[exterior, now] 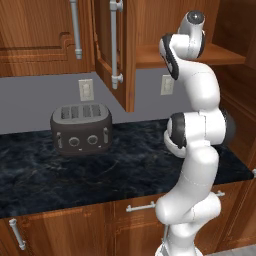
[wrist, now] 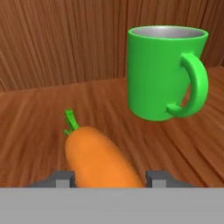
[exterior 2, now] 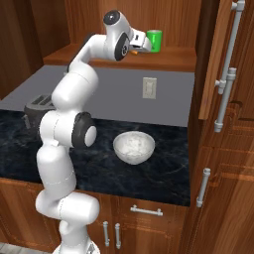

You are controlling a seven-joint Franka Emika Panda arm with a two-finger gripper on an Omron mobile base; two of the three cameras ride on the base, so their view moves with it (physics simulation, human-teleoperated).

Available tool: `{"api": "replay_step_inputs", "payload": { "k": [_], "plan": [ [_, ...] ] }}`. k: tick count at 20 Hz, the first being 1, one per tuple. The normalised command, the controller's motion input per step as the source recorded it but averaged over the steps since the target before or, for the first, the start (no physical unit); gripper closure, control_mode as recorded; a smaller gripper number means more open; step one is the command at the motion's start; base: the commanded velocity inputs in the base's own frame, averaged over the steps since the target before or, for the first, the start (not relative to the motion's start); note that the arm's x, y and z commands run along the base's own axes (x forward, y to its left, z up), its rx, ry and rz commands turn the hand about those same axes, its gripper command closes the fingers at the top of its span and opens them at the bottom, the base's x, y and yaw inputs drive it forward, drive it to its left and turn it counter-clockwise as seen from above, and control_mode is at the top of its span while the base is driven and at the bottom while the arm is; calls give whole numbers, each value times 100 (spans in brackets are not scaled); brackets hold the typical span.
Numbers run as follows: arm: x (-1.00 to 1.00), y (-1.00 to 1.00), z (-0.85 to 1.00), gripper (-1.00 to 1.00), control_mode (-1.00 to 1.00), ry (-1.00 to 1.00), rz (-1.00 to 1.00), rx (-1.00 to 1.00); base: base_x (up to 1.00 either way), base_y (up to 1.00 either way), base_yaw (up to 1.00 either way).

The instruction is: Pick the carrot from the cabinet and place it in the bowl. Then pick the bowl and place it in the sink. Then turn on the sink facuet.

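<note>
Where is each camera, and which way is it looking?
Left base view: behind the arm, to its left, looking forward and down at the toaster on the counter; the white arm rises at the right.
Right base view: behind the arm, to its right, facing the bowl and the open cabinet; the arm reaches up there.
Hand view: on the hand, looking along the claw at the carrot.
Shared: right base and hand views both show the green mug.
</note>
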Motion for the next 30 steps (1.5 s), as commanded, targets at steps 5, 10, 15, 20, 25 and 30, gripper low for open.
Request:
{"api": "replay_step_inputs", "payload": {
  "k": [5,10,15,20,25,30],
  "plan": [
    [-26,0,-9,100,-100,0,0,1,0,0,0],
    [-62,0,-19,100,-100,0,0,0,0,0,0],
    [-66,1,-15,100,-100,0,0,0,0,0,0],
    [-98,0,-10,100,-100,0,0,1,0,0,0],
    [-100,0,-19,100,-100,6,0,0,0,0,0],
    [-100,0,-45,100,-100,10,0,0,0,0,0]
  ]
}}
